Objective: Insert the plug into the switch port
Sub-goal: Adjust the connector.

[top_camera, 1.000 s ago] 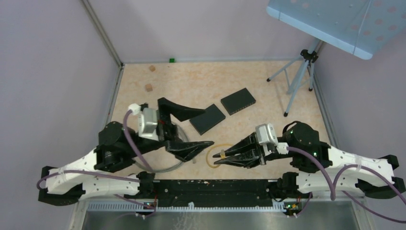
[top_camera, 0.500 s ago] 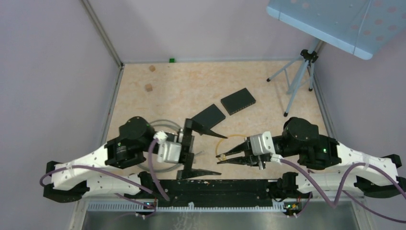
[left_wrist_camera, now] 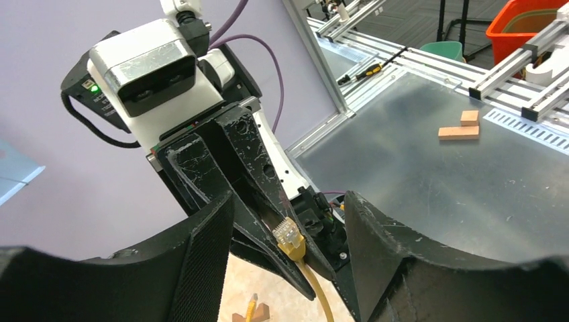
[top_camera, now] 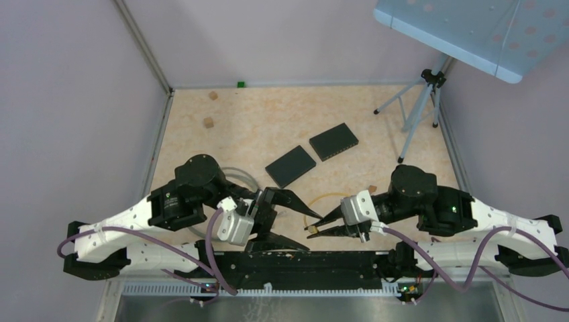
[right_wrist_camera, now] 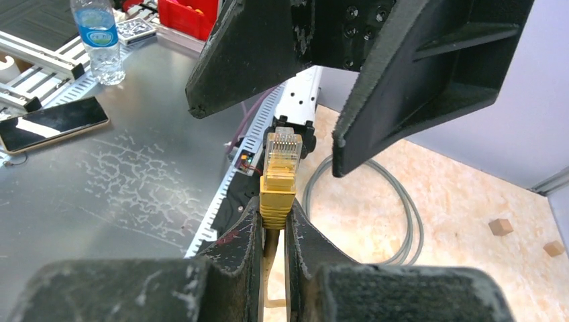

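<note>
Right gripper [right_wrist_camera: 272,225] was clamped on the yellow plug [right_wrist_camera: 280,164], its clear connector end poking out past the fingertips. Left gripper [left_wrist_camera: 288,204] faced it with jaws spread wide, apparently not touching. The plug was near the table's front edge, apart from both black switches [top_camera: 290,166] [top_camera: 333,141].

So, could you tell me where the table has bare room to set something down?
Bare wood runs along the far edge, between the wooden cubes and the tripod, beyond the two switches. Crowded near edge: left gripper, right gripper, plug, grey cable.
</note>
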Controlling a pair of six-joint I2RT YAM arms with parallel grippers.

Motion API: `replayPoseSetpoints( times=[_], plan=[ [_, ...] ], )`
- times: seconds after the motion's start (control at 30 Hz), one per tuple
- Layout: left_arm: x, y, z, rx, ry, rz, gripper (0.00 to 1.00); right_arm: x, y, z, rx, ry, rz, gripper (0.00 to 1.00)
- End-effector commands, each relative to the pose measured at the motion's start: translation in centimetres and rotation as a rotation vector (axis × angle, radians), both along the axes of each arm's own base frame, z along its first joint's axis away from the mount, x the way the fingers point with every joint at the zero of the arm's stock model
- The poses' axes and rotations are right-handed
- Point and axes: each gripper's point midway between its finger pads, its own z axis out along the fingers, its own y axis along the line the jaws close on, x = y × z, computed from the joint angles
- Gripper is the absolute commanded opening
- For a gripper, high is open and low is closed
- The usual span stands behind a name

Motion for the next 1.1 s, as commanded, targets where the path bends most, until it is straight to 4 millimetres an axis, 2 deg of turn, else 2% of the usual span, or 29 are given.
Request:
replayPoseSetpoints(
  times=[0.0,0.17,0.33,0.43,0.53,0.83,0.93,1.07],
  plan=[
    [-1.0,1.1,1.4,-0.038,-0.024,-0.050,0.65,-0.7,-0.8,2.4,0.063,-0.017,0.031,0.00],
    [-0.9,0.5,0.9,-0.010,-0.018,-0.049,0.65,-1.1,-0.9,2.6,0.065,-0.010,0.055,0.00],
    [-1.2,0.0,-0.1,0.033,-0.025,-0.087,0.59,-1.4,-0.8,2.8,0.068,-0.008,0.077,0.00],
    [-1.3,-0.2,-0.2,0.039,-0.028,-0.098,0.52,-1.6,-0.8,2.8,0.070,-0.005,0.083,0.00],
    [-1.3,-0.2,-0.2,0.039,-0.028,-0.096,0.38,-1.5,-0.8,2.8,0.072,-0.005,0.081,0.00],
    [-0.9,-0.2,-0.4,0.044,-0.024,-0.069,0.37,-1.7,-0.9,3.0,0.085,-0.005,0.090,0.00],
    [-0.8,-0.3,-0.6,0.057,-0.025,-0.069,0.27,-1.7,-0.9,3.1,0.091,-0.006,0.091,0.00],
    [-0.7,-0.3,-0.9,0.067,-0.027,-0.059,0.19,-1.8,-1.0,3.2,0.095,-0.003,0.096,0.00]
  ],
)
